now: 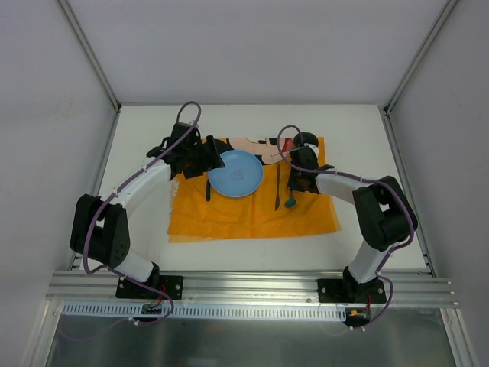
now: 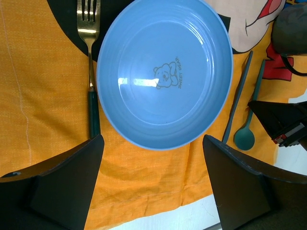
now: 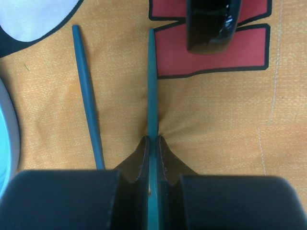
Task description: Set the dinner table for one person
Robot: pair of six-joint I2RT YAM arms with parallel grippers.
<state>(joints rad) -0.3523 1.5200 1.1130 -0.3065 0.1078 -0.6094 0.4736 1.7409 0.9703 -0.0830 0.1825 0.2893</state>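
On the white dinner table (image 1: 359, 130) lies an orange placemat (image 1: 229, 218) with a blue plate (image 1: 235, 173) on it. Left of the plate is a fork (image 1: 207, 187); right of it are a teal knife (image 1: 276, 191) and a teal spoon (image 1: 290, 202). My right gripper (image 3: 153, 141) is shut on the spoon's handle (image 3: 152, 72), low on the mat, which puckers at the fingertips. The knife (image 3: 88, 105) lies apart to its left. My left gripper (image 2: 152, 141) hangs open above the plate's (image 2: 165, 72) left edge and holds nothing.
A dark cup (image 1: 307, 140) stands on the mat just beyond my right gripper (image 1: 296, 183), close ahead in the right wrist view (image 3: 213, 24). Grey walls enclose the table on three sides. An aluminium rail (image 1: 244, 287) runs along the near edge.
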